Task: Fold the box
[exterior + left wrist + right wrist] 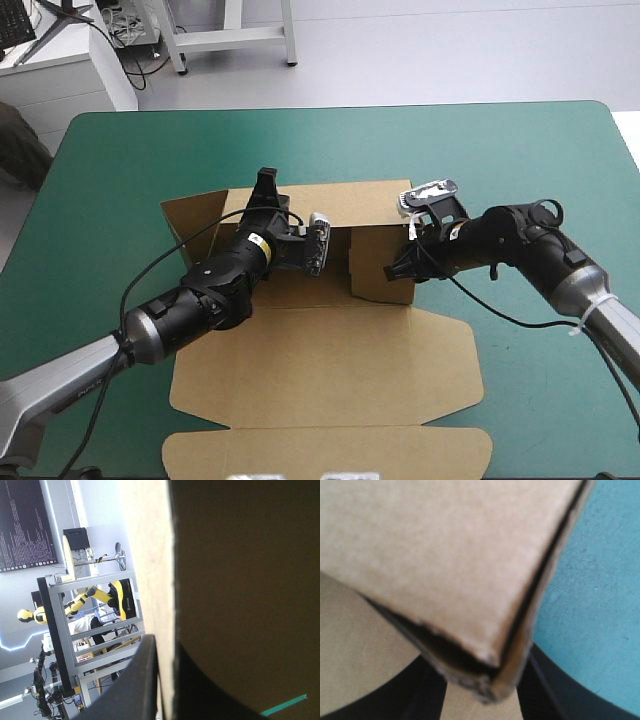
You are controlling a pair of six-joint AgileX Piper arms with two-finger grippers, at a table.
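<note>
The brown box [330, 370] lay at the middle of the teal-green surface [520, 150]. Its lid panel and flaps were flat toward the near edge, and its far part stood up as raised walls. The nearest flap reached close to the surface's near edge. Bare cover ran wide along the far edge and down both sides, with the box well apart from the left and right edges. The right arm reached in over the bare stretch at the right.

The left gripper [267, 186] sat over the top of the far wall, toward that wall's left end and beside an angled side flap. In the left wrist view its black fingers [142, 680] stood all but together, with the board's pale cut edge pinched between them, so it was clamped on the box.

The right gripper [398, 268] was at the near right corner of the raised part, where the right wall met the flat lid panel. In the right wrist view a doubled corner of board came down between its two fingers, which were partly open around it. Teal-green cover showed just beside the wall.
</note>
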